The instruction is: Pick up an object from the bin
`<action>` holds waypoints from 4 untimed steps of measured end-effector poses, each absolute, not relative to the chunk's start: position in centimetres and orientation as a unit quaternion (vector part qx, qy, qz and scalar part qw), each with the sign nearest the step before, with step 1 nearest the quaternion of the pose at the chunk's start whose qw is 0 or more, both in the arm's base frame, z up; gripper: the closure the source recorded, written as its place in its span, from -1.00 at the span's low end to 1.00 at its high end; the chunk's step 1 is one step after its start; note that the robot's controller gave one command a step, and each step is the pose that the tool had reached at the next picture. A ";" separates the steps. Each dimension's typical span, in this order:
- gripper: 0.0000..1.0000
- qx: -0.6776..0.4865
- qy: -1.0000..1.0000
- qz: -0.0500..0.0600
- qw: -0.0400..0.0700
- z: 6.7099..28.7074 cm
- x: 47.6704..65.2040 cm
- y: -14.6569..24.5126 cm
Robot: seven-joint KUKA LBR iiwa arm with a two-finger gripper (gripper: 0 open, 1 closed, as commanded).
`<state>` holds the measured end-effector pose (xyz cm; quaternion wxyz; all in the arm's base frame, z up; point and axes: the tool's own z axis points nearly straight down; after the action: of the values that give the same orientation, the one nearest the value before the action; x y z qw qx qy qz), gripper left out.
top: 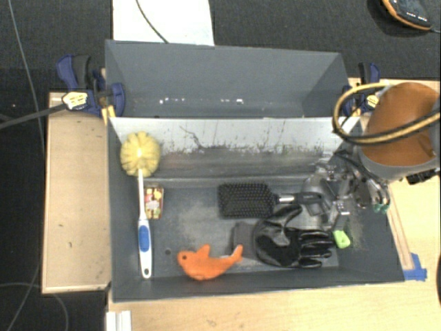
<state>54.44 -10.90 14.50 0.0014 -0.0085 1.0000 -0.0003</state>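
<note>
Pincer (310, 209) hangs over a crumpled black glove (289, 248) beside a bristly brush (244, 198); spread or pressed, can't tell.

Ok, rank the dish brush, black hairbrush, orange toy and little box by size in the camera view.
Largest: dish brush
Next: black hairbrush, then orange toy
Smallest: little box

The bin (193, 216) is plain grey, its back wall streaked with dark scuffs. The dish brush (142, 212) has a pale yellow head and a white handle with a blue grip. The small packet (153, 202) shows red and yellow print. The hairbrush (244, 198) is black with a dotted bristle pattern. The soft toy (207, 262) is orange and the glove (289, 248) black. The tool (311, 209) is silver-grey, with a bright green piece (341, 238) beside it, and the arm's cover (403, 133) is orange-brown.
</note>
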 end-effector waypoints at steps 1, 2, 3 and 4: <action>-1.00 -0.009 1.000 0.000 0.001 14.5 54.4 -10.9; -1.00 -0.075 0.997 0.000 0.003 6.9 54.2 -9.0; 1.00 -0.107 0.994 -0.001 0.004 7.3 54.9 -9.4; 1.00 -0.107 0.994 -0.001 0.004 7.3 54.8 -9.4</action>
<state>54.85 -9.43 7.28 0.0037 -0.1066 0.9943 -0.0006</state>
